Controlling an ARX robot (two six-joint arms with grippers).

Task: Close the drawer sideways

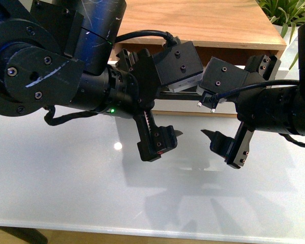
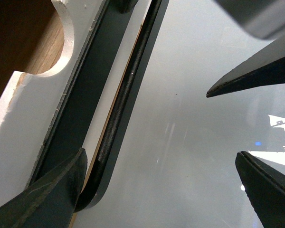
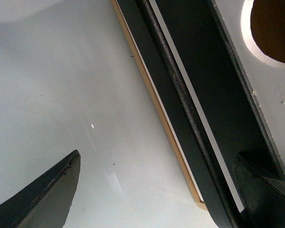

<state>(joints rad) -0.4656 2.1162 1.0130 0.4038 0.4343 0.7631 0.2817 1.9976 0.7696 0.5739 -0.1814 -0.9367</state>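
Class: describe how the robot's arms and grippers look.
The left arm and right arm are black cylinders; the left is scuffed white, with a green light. Grey camera boxes and black cables top the wrists. The left gripper and right gripper have pointed black fingers.

The drawer [image 1: 178,104] lay toward twelve o'clock from the robot, low in the front of a light-wood box [image 1: 203,25] standing on the white table [image 1: 91,193]. Only a short strip of its white face showed in the front view. Close up, its white front panel [image 2: 23,123] carried a semicircular notch [image 2: 47,47] cut into the top edge, with brown wood visible through it. A long black bar handle [image 2: 118,118] ran lengthwise along the panel, standing a little off it, and a thin light-wood edge [image 3: 156,102] bordered the panel beside the table. How far out it stood could not be told.
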